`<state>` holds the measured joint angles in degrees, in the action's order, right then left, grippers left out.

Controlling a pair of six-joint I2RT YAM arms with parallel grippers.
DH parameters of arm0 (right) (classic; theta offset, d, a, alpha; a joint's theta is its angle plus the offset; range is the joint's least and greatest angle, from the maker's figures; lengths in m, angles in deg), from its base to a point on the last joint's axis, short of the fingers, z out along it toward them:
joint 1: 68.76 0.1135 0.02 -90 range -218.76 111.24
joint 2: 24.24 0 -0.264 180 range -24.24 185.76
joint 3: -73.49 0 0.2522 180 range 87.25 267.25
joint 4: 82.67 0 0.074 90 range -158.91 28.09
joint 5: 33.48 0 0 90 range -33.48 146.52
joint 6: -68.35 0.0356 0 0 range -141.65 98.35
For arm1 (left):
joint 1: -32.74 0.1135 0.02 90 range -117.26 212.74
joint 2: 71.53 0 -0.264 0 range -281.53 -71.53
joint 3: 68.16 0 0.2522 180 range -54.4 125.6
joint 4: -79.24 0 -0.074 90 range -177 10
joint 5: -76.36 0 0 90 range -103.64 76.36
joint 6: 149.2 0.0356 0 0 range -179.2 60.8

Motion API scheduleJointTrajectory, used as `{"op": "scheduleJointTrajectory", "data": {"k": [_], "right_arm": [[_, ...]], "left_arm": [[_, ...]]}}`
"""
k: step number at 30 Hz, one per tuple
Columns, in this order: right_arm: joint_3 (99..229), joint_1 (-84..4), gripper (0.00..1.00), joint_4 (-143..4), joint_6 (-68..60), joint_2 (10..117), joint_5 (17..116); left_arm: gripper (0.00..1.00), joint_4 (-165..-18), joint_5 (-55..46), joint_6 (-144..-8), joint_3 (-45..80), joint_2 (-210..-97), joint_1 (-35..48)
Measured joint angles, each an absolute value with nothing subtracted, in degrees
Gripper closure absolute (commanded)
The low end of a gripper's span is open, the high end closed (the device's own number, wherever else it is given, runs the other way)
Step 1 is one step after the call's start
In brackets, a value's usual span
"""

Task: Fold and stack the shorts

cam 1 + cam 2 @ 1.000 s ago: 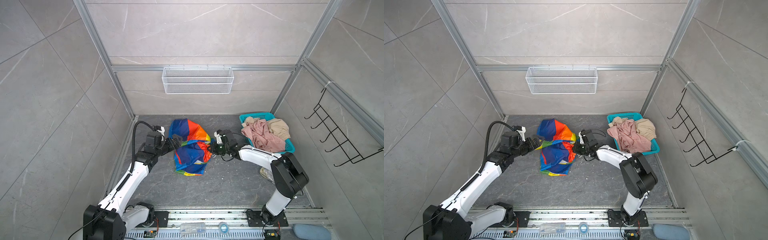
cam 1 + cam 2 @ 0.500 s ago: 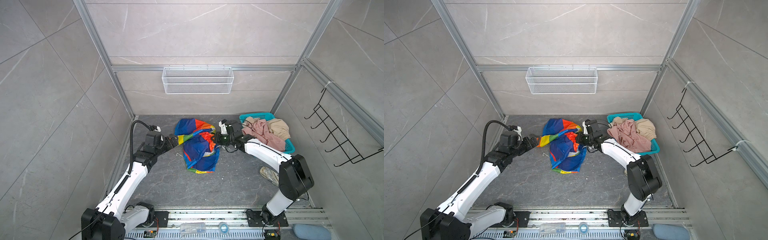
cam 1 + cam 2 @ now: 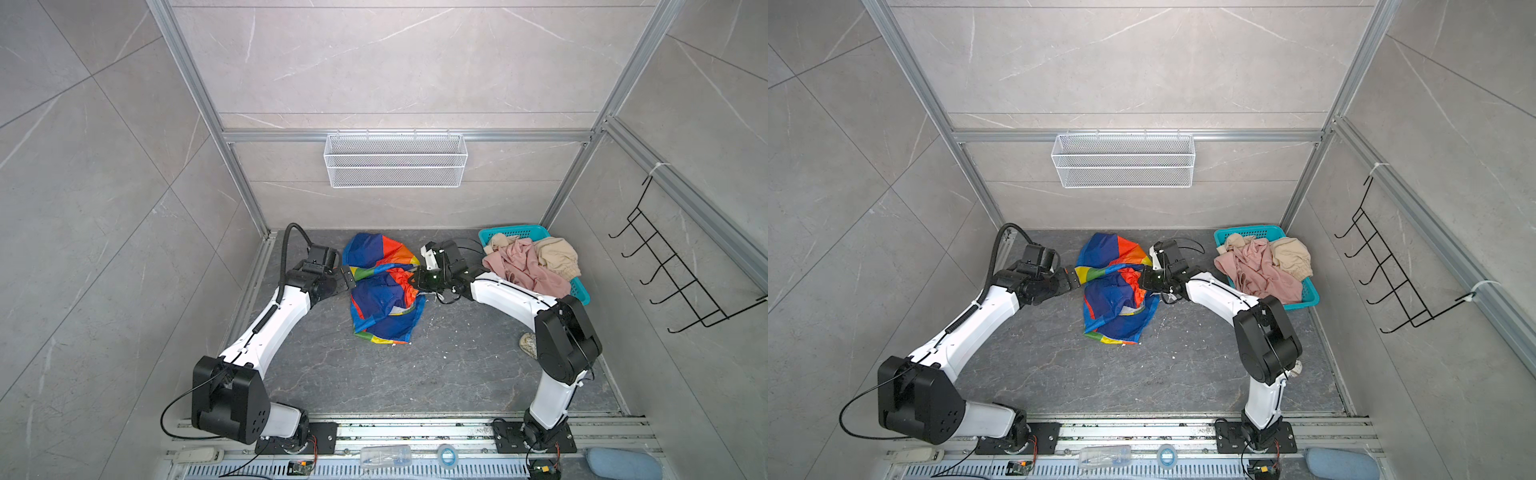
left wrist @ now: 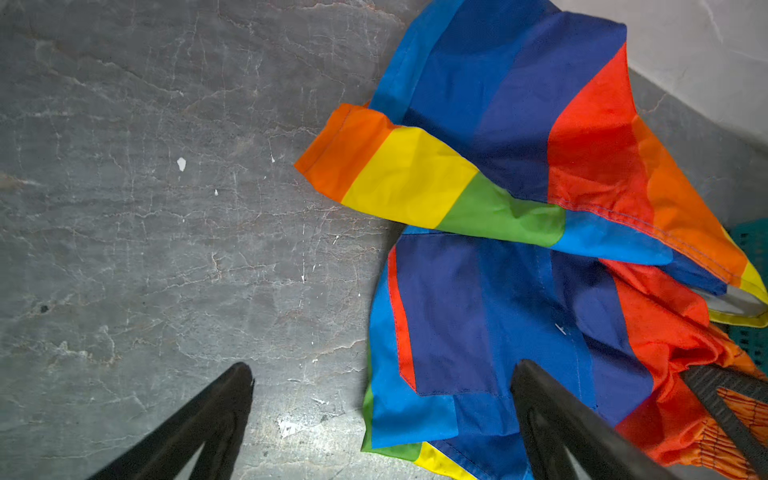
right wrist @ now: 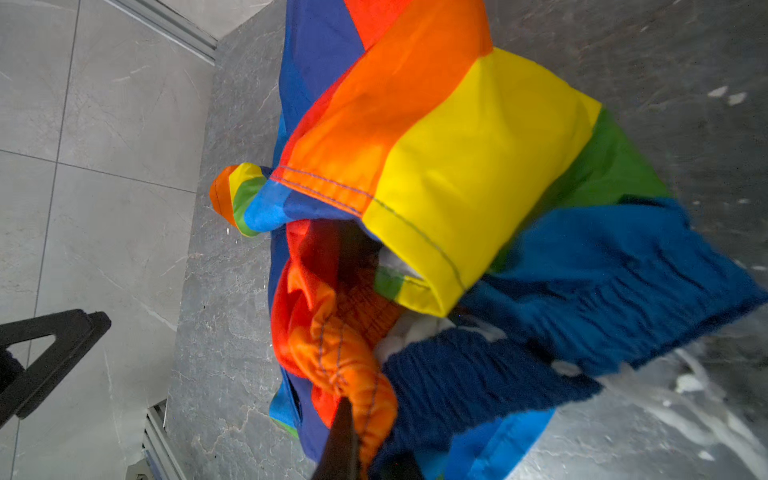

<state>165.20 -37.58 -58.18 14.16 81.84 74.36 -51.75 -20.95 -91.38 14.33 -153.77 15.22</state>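
Top views: rainbow shorts (image 3: 384, 299) lie crumpled on the floor (image 3: 436, 374), mid-cell, between the two grippers.
The right gripper (image 3: 415, 283) pinches their bunched orange waistband, jaws pressed together. The left gripper (image 3: 348, 279) sits at the opposite edge, jaws spread wide, gripping nothing. Pink shorts (image 3: 523, 268) and beige shorts (image 3: 557, 255) are heaped in the basket (image 3: 515, 230) beside the right wall.

You've got three pairs of shorts: one rainbow-striped pair (image 3: 384, 291), one pink pair (image 3: 524, 270), one beige pair (image 3: 557, 257). You also see one teal basket (image 3: 513, 230), one white wire basket (image 3: 395, 160), one black hook rack (image 3: 668, 269).
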Motion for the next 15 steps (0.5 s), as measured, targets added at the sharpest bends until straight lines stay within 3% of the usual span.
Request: {"op": "scheduleJointTrajectory", "data": {"k": [15], "right_arm": [[172.96,-41.9,0.97,-53.14,10.31,82.94,74.25]], "left_arm": [[0.0,-44.89,-30.35,-77.74,27.03,-164.13,4.71]]}}
